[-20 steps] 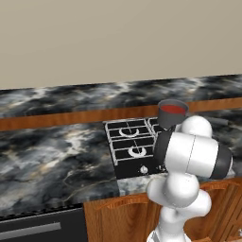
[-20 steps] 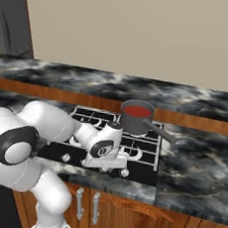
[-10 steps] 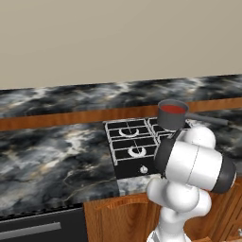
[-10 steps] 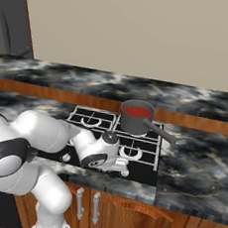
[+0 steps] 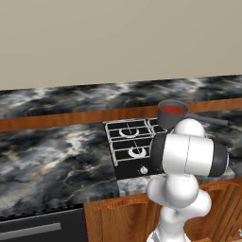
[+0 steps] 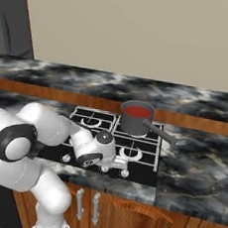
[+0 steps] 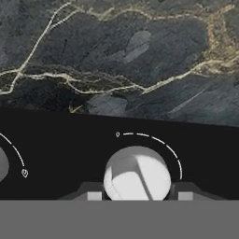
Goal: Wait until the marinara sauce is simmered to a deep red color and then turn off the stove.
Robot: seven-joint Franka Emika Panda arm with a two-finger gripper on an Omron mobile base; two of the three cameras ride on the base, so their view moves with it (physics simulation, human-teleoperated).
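The marinara sauce [image 6: 137, 111] sits as a flat red disc inside the saucepan [image 6: 135, 120] on a rear burner of the stove [image 6: 146, 154], toward the back edge of the bench [image 6: 194, 179], pan handle running out to the right and toward the front. It already reads red, so in my judgement the step in hand is the shut-off, not more waiting.

Outward from the pan: the knob row runs along the stove's front edge, and the hand [image 6: 126, 163] is down low there, pointing straight at one of the knobs. In the hand view one knob [image 7: 136, 173] sits dead centre between the two finger tips [image 7: 93, 193], its raised ridge slanting a little off upright, dial arc curving over its top & right. The tips stand apart, one on each side of the knob, w/ a thin gap — not clamped on it as far as I can tell.

Key relation: knob lies straight ahead of the hand, on its axis — any turn is about that same line.
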